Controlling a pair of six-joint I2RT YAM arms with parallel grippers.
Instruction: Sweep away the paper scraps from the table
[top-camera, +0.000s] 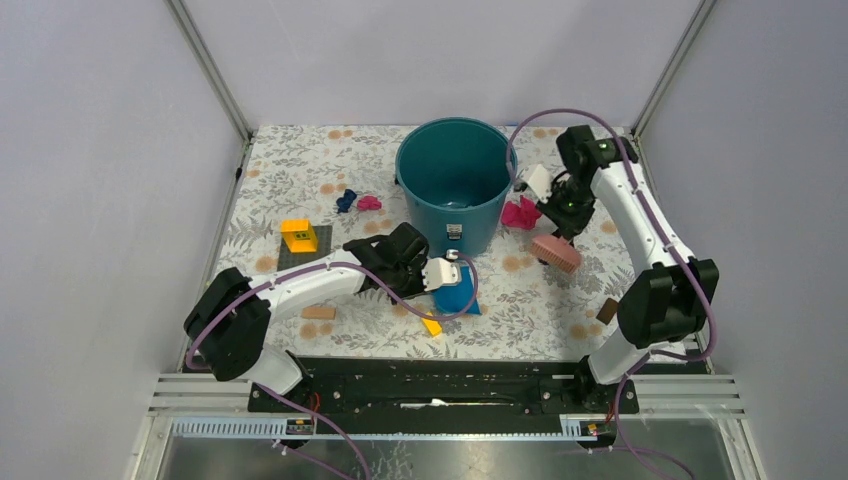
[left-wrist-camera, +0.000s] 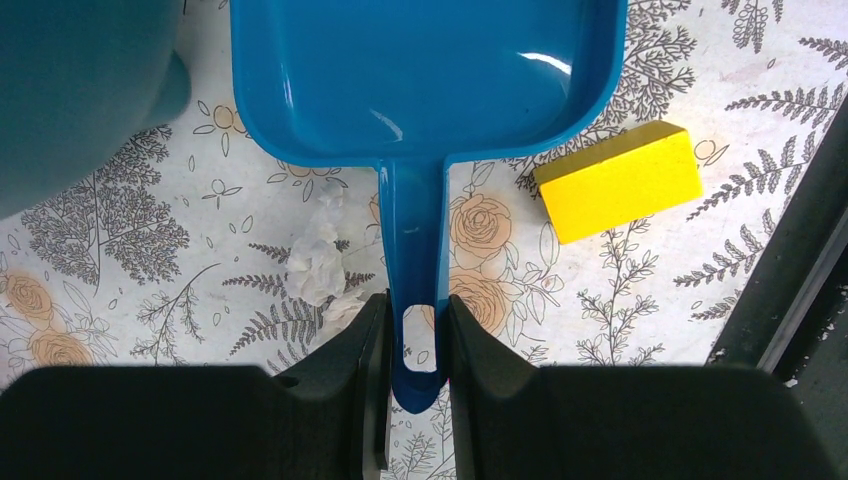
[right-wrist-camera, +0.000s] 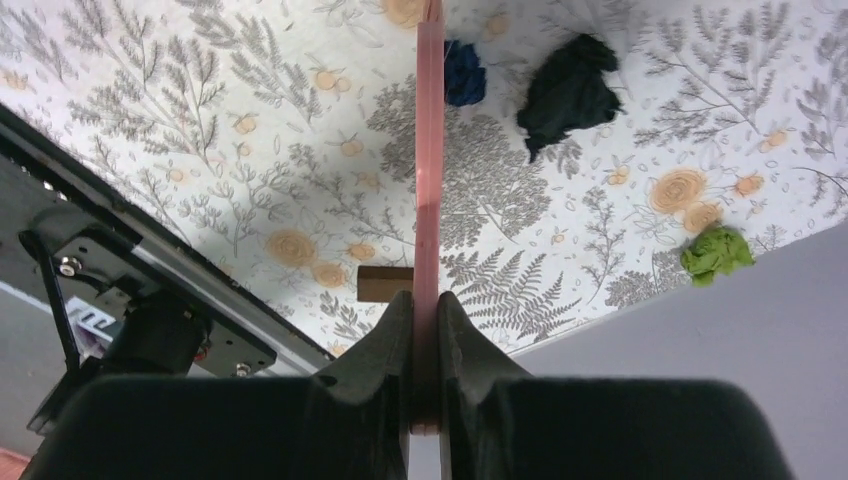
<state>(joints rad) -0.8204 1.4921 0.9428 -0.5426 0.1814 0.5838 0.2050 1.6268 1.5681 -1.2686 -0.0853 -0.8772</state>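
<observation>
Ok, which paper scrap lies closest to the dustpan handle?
The white wad, right beside the dustpan handle; the others are coloured and farther off.

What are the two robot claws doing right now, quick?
Left gripper: closed on the blue dustpan, by its handle.
Right gripper: closed on the pink brush, by its handle.

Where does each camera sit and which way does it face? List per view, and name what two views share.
Top external: above and behind, looking down on the table and teal bucket; left arm and right arm show.
Left wrist: looking down along the left gripper, shut on the blue dustpan.
Right wrist: looking down along the right gripper, shut on the pink brush.
Shared: top external and left wrist both show the dustpan and yellow block.
</observation>
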